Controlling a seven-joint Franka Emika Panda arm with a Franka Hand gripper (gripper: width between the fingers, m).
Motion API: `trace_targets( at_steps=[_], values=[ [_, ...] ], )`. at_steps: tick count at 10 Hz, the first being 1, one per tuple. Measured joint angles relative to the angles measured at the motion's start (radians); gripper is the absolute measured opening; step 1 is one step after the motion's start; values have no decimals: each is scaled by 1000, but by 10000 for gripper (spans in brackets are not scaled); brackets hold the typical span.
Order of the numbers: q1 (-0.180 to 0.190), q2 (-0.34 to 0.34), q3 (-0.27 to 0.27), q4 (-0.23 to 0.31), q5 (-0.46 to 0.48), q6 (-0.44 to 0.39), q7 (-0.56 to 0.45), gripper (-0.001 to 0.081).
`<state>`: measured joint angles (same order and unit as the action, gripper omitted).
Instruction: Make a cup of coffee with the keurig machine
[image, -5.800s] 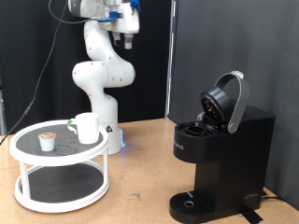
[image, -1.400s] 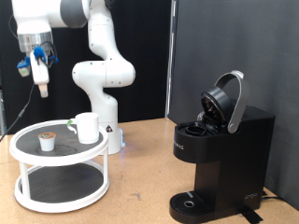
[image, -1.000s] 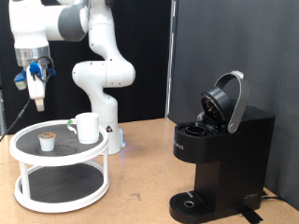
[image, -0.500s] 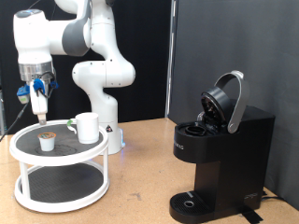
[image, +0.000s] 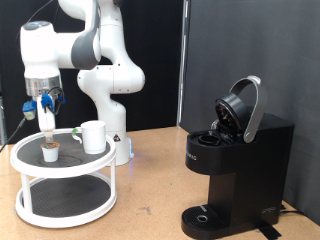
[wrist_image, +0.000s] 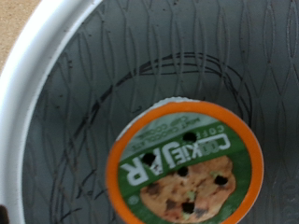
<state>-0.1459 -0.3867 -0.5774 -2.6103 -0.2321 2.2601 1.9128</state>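
While hovering just above orange-rimmed coffee pod (wrist_image: 183, 168) on white two-tier round tray (image: 25, 155), robot gripper (image: 47, 124) is hiding finger state; plain white cylindrical mug (image: 93, 136) sitting beside, boxy black keurig machine (image: 235, 165) standing lid-up.

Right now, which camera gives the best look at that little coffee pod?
The wrist view: the coffee pod looms large in the picture, its orange rim and cookie lid readable. The exterior view shows the pod only as a small tan-topped shape on the white tiered tray, under the gripper.

A black curtain (image: 230, 50) hangs behind the scene. In front of it lies a brown wooden table (image: 150, 210), evenly lit.
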Motion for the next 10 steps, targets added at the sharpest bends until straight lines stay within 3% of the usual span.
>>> trace_targets(
  at_steps=[10],
  values=[
    [-25,59,0,-52,-25,112,0,809]
  ],
)
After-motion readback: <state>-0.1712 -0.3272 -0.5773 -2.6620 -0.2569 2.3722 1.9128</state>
